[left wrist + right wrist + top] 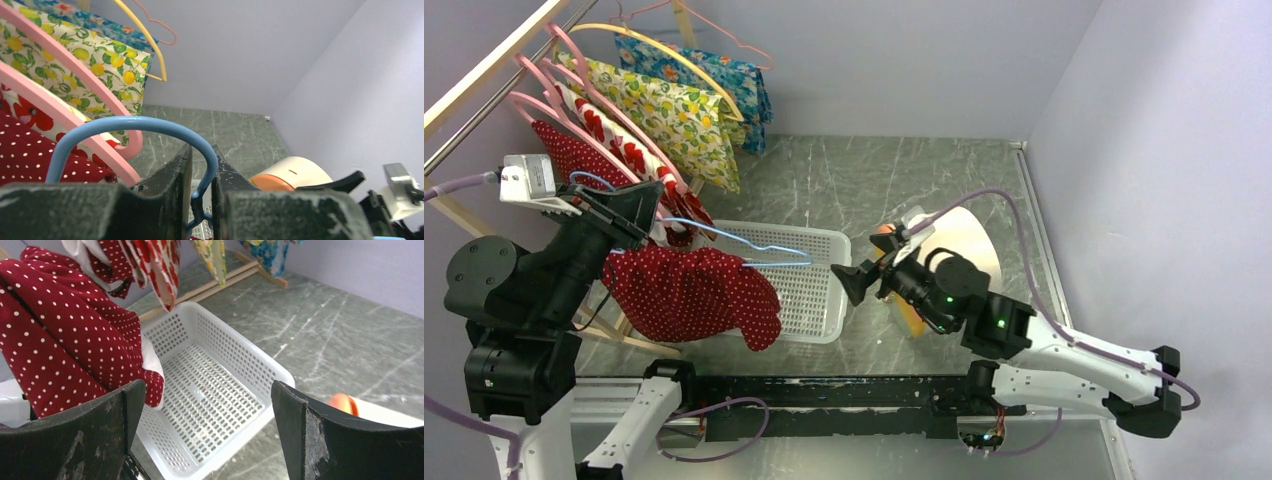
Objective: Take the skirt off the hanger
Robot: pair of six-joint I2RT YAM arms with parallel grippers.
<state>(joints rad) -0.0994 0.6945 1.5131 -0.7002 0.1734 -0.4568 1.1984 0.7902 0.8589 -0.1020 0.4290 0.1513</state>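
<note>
Right pincer gapes — red skirt just beside it.

Black-and-white arms – lilac cables, scuffed black right end effector

Skirt over basket's left edge, rack behind on the left

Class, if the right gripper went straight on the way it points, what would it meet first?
Probably the red dotted skirt; the white basket, framed between the open fingers of the right gripper, lies lower down. Height is unclear.
</note>
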